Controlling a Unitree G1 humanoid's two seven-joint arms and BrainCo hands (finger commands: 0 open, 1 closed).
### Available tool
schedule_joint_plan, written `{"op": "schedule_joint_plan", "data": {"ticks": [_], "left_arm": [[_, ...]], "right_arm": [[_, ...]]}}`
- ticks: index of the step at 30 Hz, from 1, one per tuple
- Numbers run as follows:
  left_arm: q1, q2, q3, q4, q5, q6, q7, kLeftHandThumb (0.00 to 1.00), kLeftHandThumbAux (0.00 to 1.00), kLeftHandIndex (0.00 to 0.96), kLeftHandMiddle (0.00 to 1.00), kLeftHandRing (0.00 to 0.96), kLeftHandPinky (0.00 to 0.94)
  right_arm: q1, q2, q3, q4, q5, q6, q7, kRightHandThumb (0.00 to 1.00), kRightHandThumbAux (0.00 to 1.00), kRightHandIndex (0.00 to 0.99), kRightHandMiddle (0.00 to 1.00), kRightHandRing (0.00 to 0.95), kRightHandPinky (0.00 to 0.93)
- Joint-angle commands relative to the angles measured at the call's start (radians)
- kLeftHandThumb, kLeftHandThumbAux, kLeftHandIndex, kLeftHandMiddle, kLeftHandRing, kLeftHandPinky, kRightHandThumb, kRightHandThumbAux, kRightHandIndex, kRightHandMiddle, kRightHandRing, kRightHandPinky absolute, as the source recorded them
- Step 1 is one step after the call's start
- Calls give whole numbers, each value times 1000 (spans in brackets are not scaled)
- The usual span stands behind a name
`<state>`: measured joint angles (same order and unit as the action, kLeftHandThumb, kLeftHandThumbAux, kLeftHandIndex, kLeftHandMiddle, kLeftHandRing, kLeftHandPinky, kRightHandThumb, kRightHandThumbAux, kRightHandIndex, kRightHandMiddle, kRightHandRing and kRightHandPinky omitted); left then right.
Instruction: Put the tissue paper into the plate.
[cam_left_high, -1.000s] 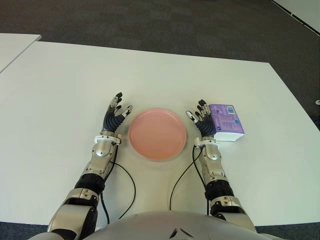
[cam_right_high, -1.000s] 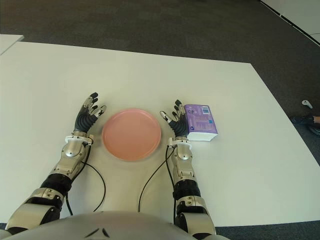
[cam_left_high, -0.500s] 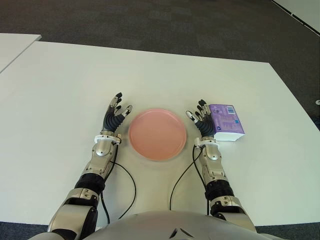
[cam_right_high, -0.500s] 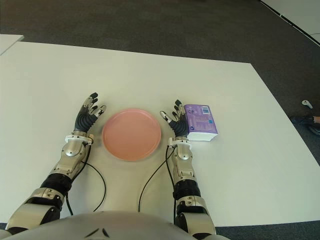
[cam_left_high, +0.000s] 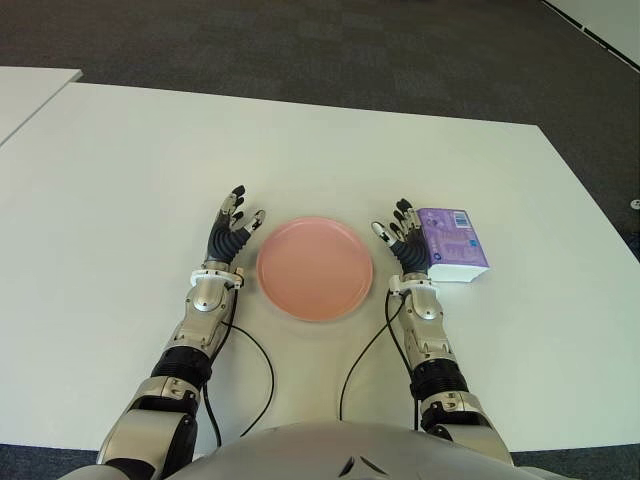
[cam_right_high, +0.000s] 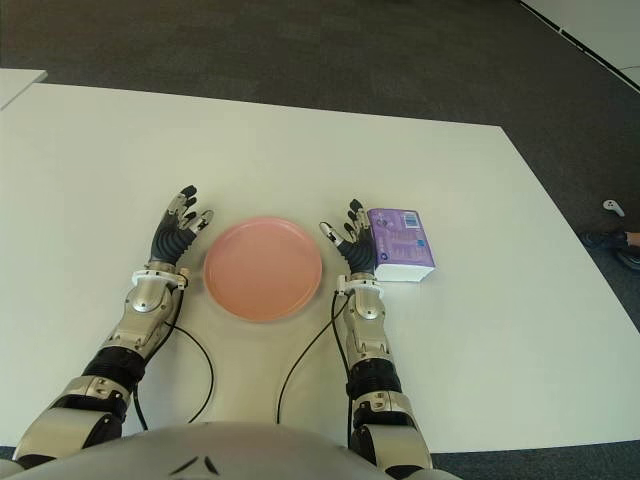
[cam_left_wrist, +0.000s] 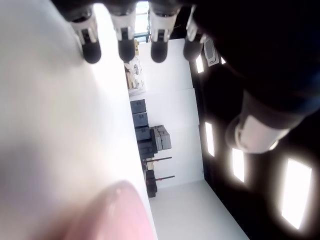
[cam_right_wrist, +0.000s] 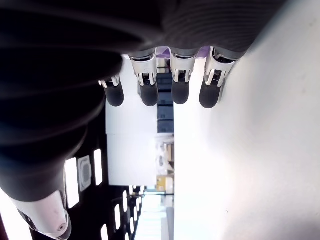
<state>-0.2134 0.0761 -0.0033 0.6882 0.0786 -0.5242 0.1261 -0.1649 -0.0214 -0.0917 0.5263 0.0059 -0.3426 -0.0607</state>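
A purple and white pack of tissue paper (cam_left_high: 450, 243) lies flat on the white table (cam_left_high: 130, 170), right of centre. An empty pink plate (cam_left_high: 315, 267) sits in the middle, in front of me. My right hand (cam_left_high: 402, 238) shows between the plate and the pack, its fingers (cam_right_wrist: 177, 82) spread just left of the pack and holding nothing. My left hand (cam_left_high: 232, 227) shows just left of the plate with its fingers (cam_left_wrist: 125, 47) straight and nothing in it.
Black cables (cam_left_high: 255, 365) run from both wrists back toward my body across the near table. Dark carpet (cam_left_high: 330, 50) lies beyond the far edge. A second white table corner (cam_left_high: 30, 85) shows at the far left.
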Motion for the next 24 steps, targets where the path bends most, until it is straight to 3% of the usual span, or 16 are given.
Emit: {"op": "schedule_joint_plan", "data": {"ticks": [1,13,24], "left_arm": [[23,-13,0,22,1,24,-9,0,560,0,0,0,0],[2,-31,2,52,5,11,4,0,569,0,0,0,0],[-29,-46,0,95,17,-4,30,0,589,0,0,0,0]], "right_arm": [[41,0,-3,66,3,71,2,126,714,50,53,50,91],[12,-17,-10,88,1,64,-5,127,720,54,57,56,97],[7,-23,-3,-103,-13,157,-29,133,731,47,54,51,83]]}}
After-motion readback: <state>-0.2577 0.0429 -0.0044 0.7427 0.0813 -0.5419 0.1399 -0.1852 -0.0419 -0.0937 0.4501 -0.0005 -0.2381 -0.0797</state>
